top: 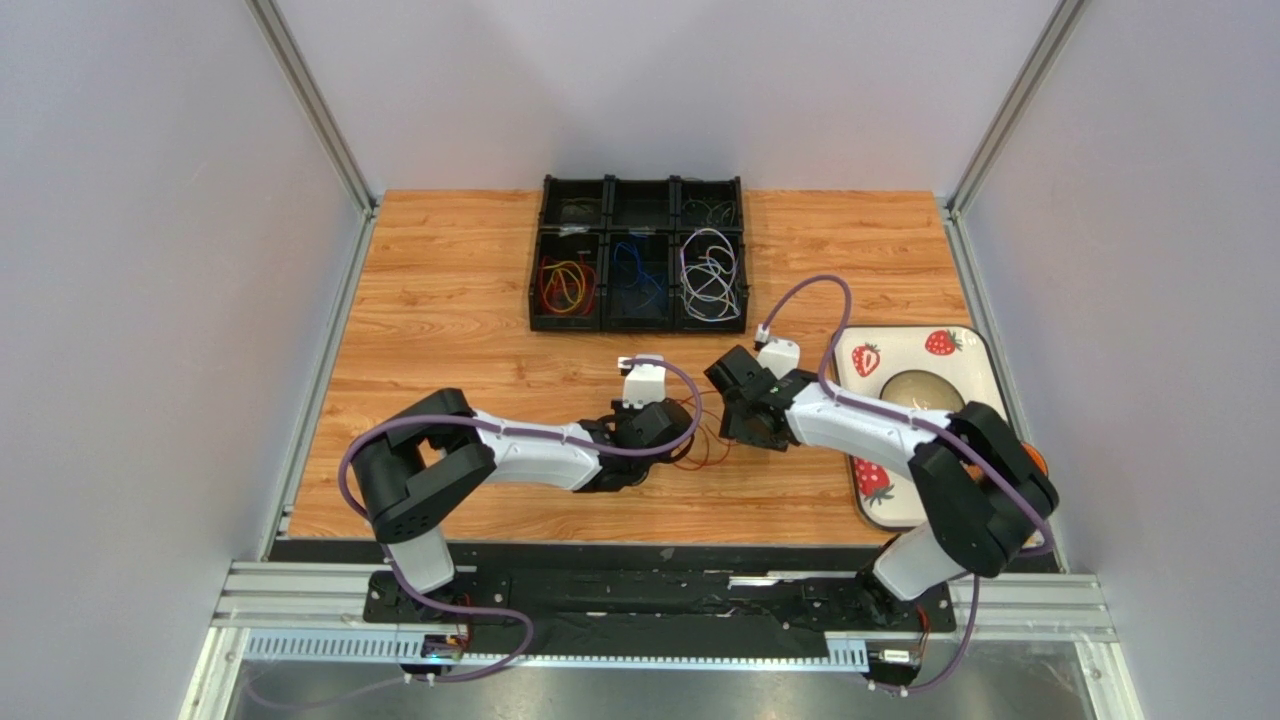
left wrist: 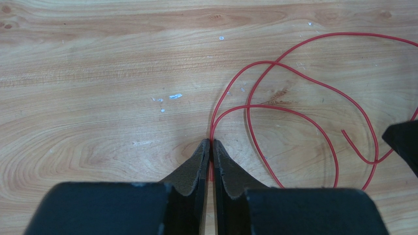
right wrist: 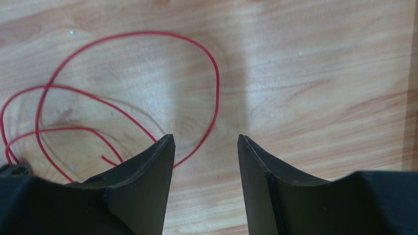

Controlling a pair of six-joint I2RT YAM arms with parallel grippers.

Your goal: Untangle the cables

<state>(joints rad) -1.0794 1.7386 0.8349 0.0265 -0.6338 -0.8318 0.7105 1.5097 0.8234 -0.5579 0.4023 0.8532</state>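
A thin red cable [left wrist: 289, 105] lies in loose loops on the wooden table; it also shows in the right wrist view [right wrist: 132, 73] and faintly in the top view [top: 703, 450]. My left gripper [left wrist: 211, 143] is shut on the red cable, which runs out from between its tips. My right gripper [right wrist: 206, 138] is open and empty, over the right edge of the loops. Other cables lie sorted in a black tray [top: 642, 197]: red and yellow [top: 565, 285], blue and dark [top: 637, 278], white [top: 709, 275].
A strawberry-patterned plate [top: 969, 360] sits at the right edge of the table, under the right arm. The black tray stands at the back centre. Grey walls close in on both sides.
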